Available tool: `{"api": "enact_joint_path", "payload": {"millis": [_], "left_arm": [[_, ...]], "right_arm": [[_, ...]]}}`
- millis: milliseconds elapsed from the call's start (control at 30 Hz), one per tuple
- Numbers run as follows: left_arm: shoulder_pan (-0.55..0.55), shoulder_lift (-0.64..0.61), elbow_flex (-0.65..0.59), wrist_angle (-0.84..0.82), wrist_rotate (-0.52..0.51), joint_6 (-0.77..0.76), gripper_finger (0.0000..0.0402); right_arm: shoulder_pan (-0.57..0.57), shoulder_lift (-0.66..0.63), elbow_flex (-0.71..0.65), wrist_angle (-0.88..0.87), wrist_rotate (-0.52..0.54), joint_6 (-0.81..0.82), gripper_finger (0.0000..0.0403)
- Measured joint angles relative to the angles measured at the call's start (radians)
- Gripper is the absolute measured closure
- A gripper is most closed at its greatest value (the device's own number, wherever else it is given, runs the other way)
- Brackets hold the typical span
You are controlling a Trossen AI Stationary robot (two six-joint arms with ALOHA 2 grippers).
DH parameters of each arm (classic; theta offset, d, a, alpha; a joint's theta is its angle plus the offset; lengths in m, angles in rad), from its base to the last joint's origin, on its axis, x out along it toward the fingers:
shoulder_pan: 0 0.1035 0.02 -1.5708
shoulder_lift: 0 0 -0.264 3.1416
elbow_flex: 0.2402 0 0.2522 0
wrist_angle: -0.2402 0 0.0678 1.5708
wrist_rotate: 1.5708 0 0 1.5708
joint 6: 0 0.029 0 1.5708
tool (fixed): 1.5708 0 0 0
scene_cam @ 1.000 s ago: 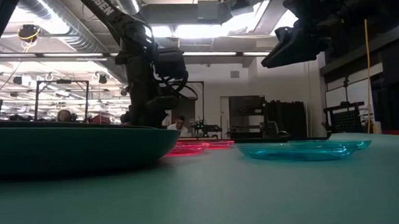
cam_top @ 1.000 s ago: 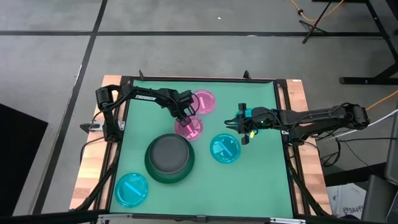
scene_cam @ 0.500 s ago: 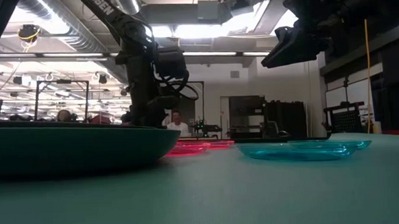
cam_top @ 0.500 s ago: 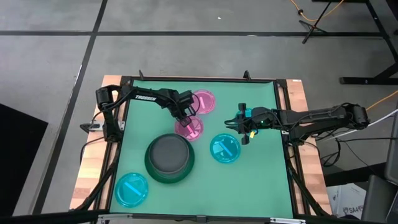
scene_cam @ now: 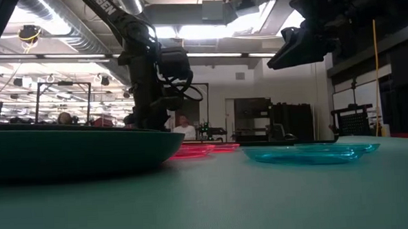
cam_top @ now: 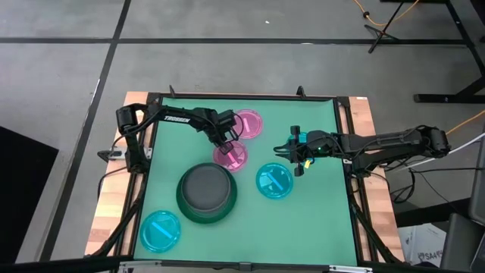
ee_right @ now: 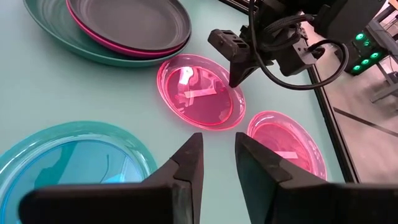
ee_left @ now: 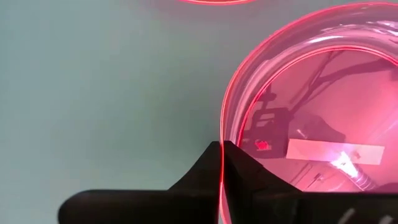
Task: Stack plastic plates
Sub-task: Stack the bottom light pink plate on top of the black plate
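Left gripper (cam_top: 225, 143) fingers clamped on small translucent pink round plastic plate (cam_top: 232, 155) rim, 11 o'clock edge; right gripper (cam_top: 285, 152) fingers apart.

From overhead we look straight down on the whole green-topped table (cam_top: 318, 220), both arms reaching in from its sides. Our low camera sits at tabletop height, facing level across into the room, with the rim of the large dark green plastic plate (scene_cam: 68, 151) very near the lens. Our left wrist camera is pressed close above the small translucent pink plastic plate (ee_left: 323, 112) at its fingers. Our right wrist camera looks from farther off, sharing that plate and the left gripper (ee_right: 235, 78) beside it.
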Motion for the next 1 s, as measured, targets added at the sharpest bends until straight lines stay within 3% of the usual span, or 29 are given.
{"api": "enact_joint_path", "payload": {"millis": [433, 1000], "left_arm": [[0.008, -0.013, 0.0, 0.007, 0.007, 0.003, 0.0401], [0.098, -0.11, 0.001, 0.03, 0.164, 0.015, 0.0401]], "right_arm": [[0.0, 0.0, 0.0, 0.0, 0.0, 0.0, 0.032], [0.0, 0.0, 0.0, 0.0, 0.0, 0.0, 0.032]]}}
